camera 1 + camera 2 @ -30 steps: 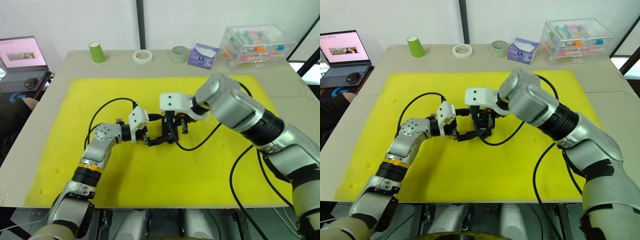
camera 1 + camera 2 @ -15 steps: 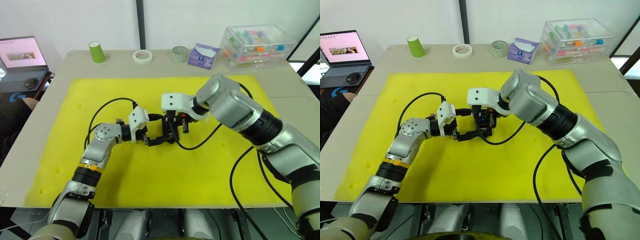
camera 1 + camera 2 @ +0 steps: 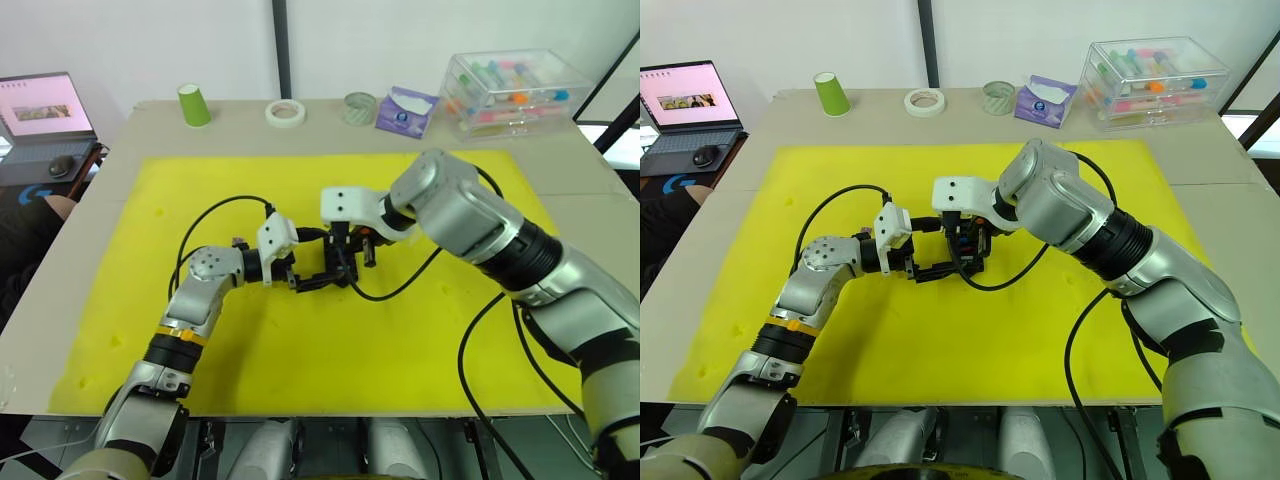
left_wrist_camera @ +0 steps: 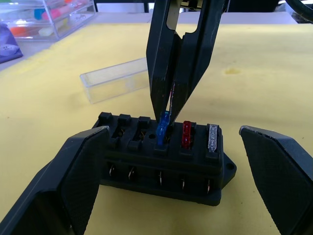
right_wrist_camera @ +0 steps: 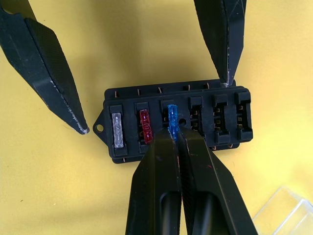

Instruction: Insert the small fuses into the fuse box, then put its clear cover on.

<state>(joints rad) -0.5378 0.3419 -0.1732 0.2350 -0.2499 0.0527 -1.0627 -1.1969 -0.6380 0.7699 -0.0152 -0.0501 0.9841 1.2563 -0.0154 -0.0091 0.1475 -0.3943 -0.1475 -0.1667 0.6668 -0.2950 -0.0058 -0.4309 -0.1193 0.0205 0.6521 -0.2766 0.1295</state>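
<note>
From the head camera you see both arms meeting at mid-mat: the left gripper (image 3: 300, 283) reaches in from one side and the right gripper (image 3: 348, 245) comes down from above onto the fuse box (image 3: 322, 281), which lies on the yellow mat (image 3: 300, 370). Against the pictures from half a second and a second ago, almost nothing has shifted; both arms sit where they were, so you are partway through a slow push, not a reach.

In the left wrist view your left pincer stands wide, one finger on each side of the fuse box without clearly clamping it. The right pincer's fingers (image 4: 164, 58) come down narrow, pinched on the blue fuse (image 4: 163, 128), which sits part-way in its slot and proud of the red fuse (image 4: 187, 135) and the grey fuse (image 4: 212, 138) beside it. The clear cover (image 4: 117, 80) lies just beyond the box.

In the right wrist view three slots past the blue fuse are bare. I judge this fuse wants pressing home, with three more and the cover to follow
</note>
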